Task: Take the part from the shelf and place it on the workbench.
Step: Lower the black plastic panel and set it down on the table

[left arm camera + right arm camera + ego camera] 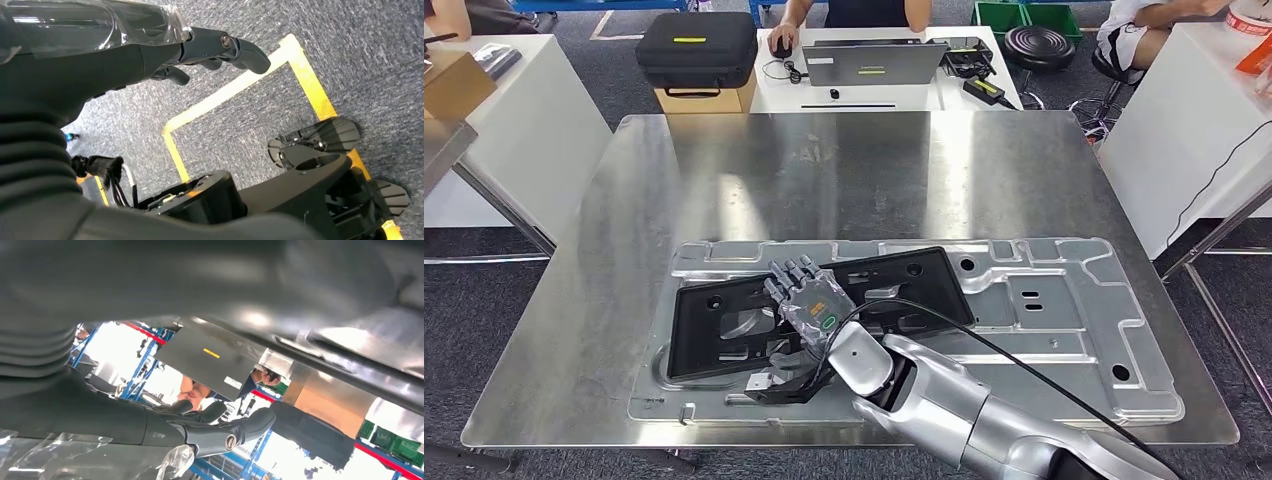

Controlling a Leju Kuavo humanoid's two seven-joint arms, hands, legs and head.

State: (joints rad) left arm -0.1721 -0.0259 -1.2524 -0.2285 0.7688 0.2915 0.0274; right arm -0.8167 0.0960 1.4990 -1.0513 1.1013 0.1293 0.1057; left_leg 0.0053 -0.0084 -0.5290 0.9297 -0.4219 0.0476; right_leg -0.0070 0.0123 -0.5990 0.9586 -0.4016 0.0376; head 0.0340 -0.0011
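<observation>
A flat black part (924, 285) lies on a silver stamped panel (1064, 310) on the metal workbench (824, 170). My right hand (809, 310) is over the part's near left portion, its fingers stretched out and apart above it, the thumb down by the part's front edge. In the right wrist view, the fingers of my right hand (200, 430) are straight, with a gap between them and the grey surface beyond. My left hand (215, 47) hangs over the carpet floor, fingers loosely extended and holding nothing.
Beyond the workbench stands a white desk with a laptop (874, 62), where a person sits. A black case (696, 45) rests on a cardboard box beside it. White tables flank both sides, and a black stool (1038, 45) is at the back right. Yellow tape (300, 75) marks the floor.
</observation>
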